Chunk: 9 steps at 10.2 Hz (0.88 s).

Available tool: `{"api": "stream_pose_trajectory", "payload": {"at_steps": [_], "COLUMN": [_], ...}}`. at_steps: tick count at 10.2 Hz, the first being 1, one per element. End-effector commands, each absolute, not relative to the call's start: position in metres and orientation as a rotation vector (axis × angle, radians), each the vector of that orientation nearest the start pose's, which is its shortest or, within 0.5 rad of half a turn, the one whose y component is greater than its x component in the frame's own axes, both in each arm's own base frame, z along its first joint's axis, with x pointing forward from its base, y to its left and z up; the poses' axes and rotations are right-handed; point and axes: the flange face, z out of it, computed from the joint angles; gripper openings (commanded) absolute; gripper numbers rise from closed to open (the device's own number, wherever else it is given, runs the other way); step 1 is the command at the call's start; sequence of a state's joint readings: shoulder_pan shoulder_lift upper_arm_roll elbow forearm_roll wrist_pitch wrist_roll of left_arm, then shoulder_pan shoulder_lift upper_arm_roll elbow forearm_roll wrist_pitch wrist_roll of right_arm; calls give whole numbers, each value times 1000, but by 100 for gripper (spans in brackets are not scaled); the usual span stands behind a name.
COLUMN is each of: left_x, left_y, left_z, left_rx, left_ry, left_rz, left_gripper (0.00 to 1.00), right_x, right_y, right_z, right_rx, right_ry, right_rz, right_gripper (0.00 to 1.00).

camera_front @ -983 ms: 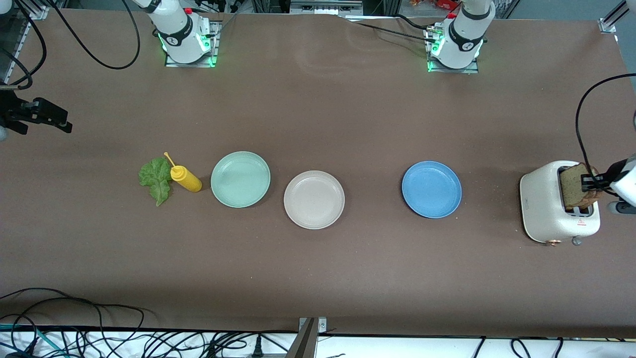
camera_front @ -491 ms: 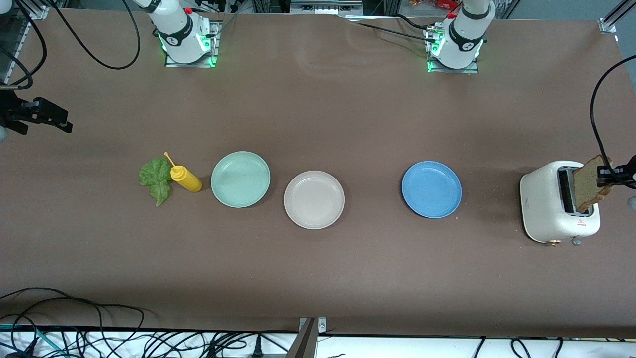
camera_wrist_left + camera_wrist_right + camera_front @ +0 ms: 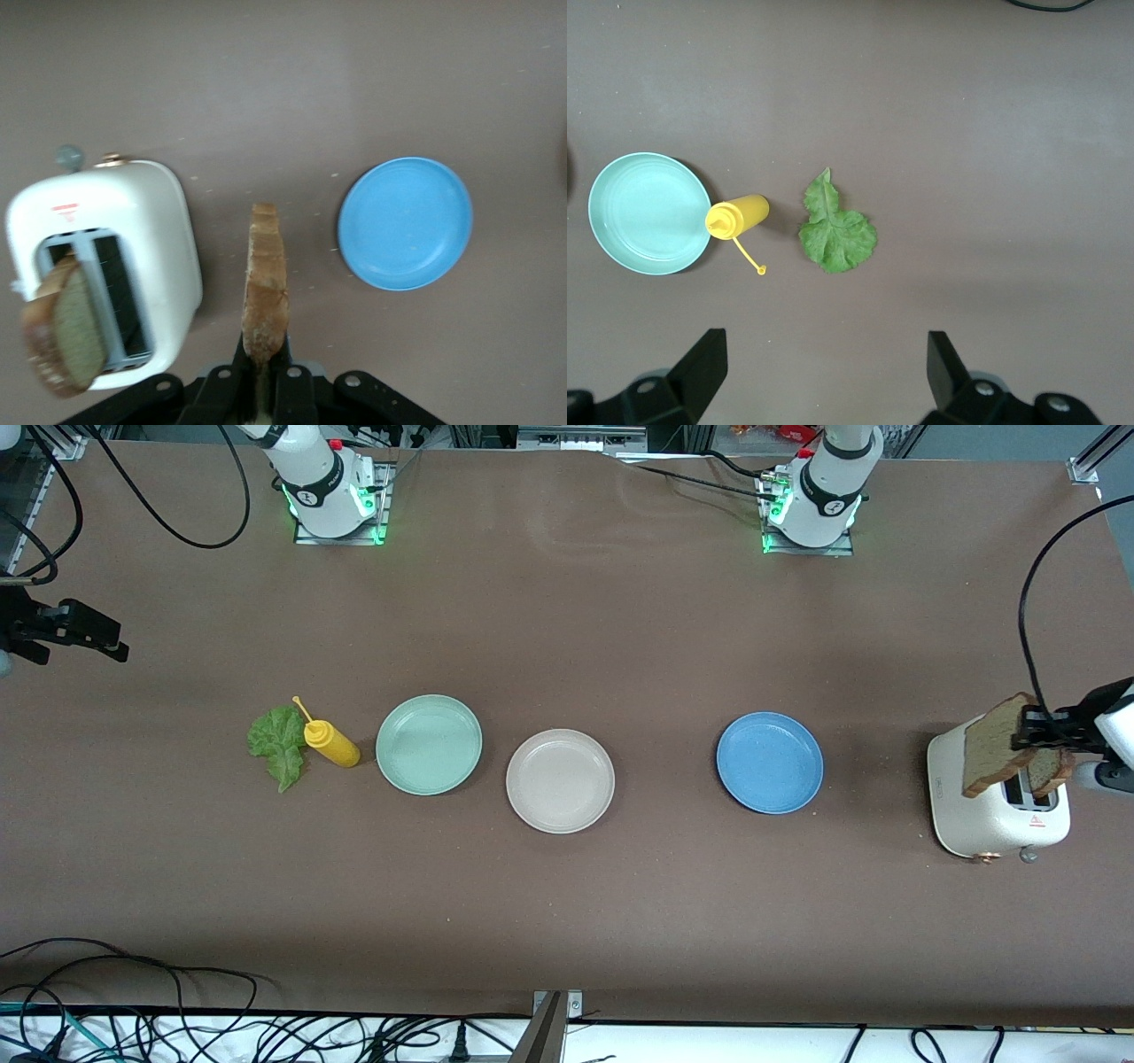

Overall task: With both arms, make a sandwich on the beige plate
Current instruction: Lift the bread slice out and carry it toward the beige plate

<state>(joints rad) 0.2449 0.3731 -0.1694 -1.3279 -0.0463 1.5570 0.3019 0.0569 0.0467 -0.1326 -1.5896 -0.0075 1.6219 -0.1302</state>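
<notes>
Left hand [image 3: 263, 390] apparently clamped; right hand [image 3: 824, 367] spread, waiting.

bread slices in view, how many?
2. One slice is clamped in the left gripper over the toaster; the other slice sits in the toaster's slot. None elsewhere.

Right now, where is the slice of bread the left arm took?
The bread slice hangs in the left claw over the white toaster, at the left arm's end of the table; a second slice sits in the toaster.

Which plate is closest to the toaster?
The blue plate; the beige plate and mint plate lie farther from the toaster, toward the right arm's end.
</notes>
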Motion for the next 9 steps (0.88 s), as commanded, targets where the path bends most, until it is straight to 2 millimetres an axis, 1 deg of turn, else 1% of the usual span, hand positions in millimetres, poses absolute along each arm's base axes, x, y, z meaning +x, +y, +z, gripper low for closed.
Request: {"api": "stream_pose_trajectory", "payload": {"at_steps": [1, 3, 5, 6, 8, 9], "left_x": [660, 665, 672, 673, 673, 676], "left_y": [8, -47, -93, -113, -154, -178], "left_z": [504, 481, 439, 418, 386, 373], "left_rx": [-3367, -3464, -3592, -3643, -3692, -3697], "left_ry": [474, 449, 494, 484, 496, 512], "left_rz": [226, 318, 460, 544, 666, 614], "left_gripper": [0, 0, 0, 0, 0, 0], "right_x": [569, 569, 569, 569, 569, 569], "right_y": [-41, -42, -42, -42, -43, -42], "right_z": [597, 597, 597, 597, 597, 597], "right_rx": [-3148, -3148, -3147, -3147, -3147, -3147], "right_ry": [-80, -80, -85, -85, -82, -82], "right_rz": [30, 30, 30, 30, 30, 30], "right_gripper": [100, 100, 100, 100, 100, 100]}}
